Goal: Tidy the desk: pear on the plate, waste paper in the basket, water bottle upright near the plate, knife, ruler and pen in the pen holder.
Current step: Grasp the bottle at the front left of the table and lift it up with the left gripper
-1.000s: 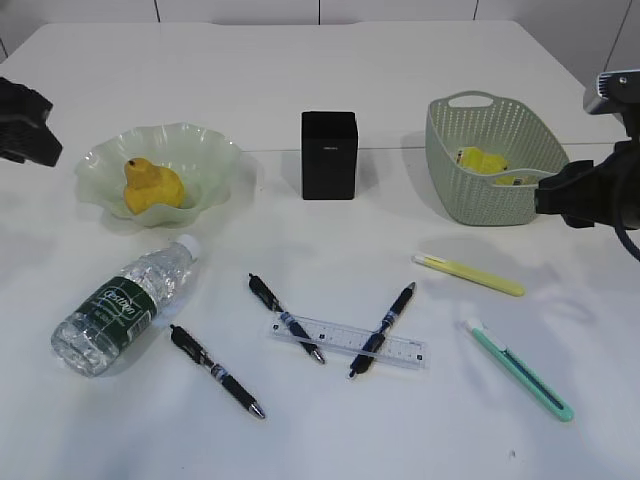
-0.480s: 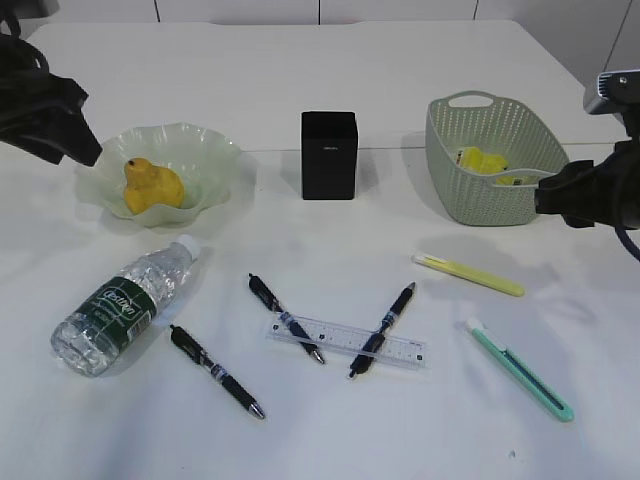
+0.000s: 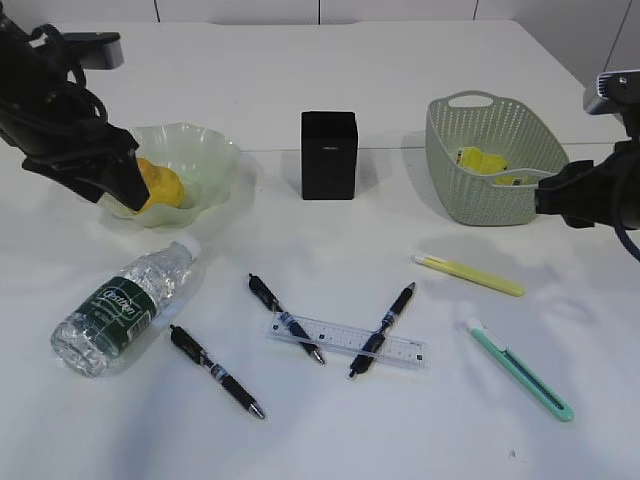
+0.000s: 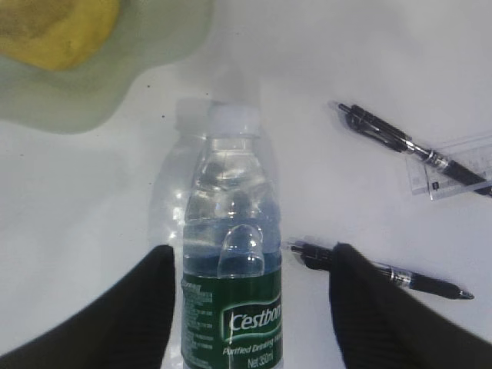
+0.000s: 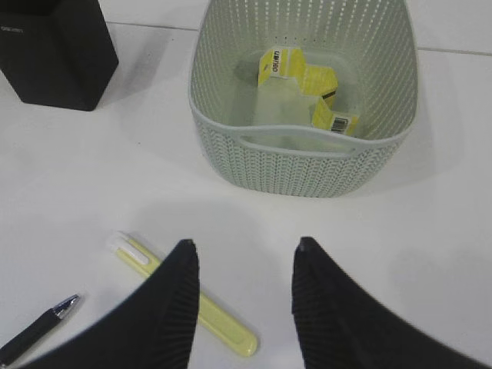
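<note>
The water bottle [image 3: 125, 305] [image 4: 231, 231] lies on its side, its cap towards the plate [image 3: 205, 150]. My left gripper [image 3: 125, 188] [image 4: 254, 254] hangs open above it at the plate's front rim, a finger on either side and neither touching. The pear [image 3: 162, 185] rests in the plate, half hidden by that arm. The waste paper [image 5: 304, 81] is in the basket [image 3: 500, 205] [image 5: 307, 165]. My right gripper [image 3: 548, 195] [image 5: 244, 250] is open and empty in front of the basket. The ruler [image 3: 350, 340], black pens [image 3: 285, 317] and teal knife [image 3: 520, 370] lie flat. The pen holder [image 3: 329, 155] stands at centre.
A pale yellow slim tool [image 3: 468, 274] [image 5: 188, 304] lies below the right gripper. Two pens [image 3: 383, 315] cross the ruler and a third [image 3: 215, 370] lies by the bottle's base. The desk [image 3: 330, 60] has bare room behind the pen holder.
My left arm has come in from the left edge, over the plate's front rim and above the bottle, and its jaws have spread wider. The right arm has not moved.
</note>
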Controlling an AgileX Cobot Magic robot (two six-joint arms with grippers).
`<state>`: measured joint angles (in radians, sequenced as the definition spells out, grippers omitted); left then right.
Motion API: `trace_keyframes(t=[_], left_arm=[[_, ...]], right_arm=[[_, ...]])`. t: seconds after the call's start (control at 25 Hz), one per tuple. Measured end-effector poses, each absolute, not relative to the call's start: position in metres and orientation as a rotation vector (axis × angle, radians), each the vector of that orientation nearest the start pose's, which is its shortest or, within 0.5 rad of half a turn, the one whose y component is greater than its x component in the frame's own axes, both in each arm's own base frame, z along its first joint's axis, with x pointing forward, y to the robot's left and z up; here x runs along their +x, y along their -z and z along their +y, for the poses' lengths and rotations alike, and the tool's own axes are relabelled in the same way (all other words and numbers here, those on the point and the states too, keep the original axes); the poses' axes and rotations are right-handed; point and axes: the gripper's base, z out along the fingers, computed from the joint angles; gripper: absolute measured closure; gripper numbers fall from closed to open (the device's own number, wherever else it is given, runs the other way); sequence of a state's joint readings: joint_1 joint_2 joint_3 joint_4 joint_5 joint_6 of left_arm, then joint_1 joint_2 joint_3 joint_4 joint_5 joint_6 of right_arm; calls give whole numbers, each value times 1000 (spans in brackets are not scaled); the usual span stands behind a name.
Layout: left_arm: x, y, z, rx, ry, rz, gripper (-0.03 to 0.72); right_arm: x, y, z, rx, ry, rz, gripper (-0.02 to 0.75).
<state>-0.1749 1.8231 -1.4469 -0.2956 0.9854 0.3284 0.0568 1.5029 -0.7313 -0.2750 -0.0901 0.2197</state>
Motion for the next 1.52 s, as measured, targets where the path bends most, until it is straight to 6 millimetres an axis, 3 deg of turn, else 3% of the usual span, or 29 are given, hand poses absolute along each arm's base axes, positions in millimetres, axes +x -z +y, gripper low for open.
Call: trace_keyframes(t=[0.4,0.68,1.08,1.52], left_arm=[[384,-224,-108,602,340,2807,211],[397,-216,-111,614,342,2825,162],[401,-179,-112,631,354,2941,156],[404,-154,-112,635,357,3000,140]], right_arm=[[301,-213,19,-132,-19,2192,435],[301,-212,19,-132,-19,2194,435],[300,-212,18,-131,-18,2196,435],[300,-212,18,-131,-18,2197,435]])
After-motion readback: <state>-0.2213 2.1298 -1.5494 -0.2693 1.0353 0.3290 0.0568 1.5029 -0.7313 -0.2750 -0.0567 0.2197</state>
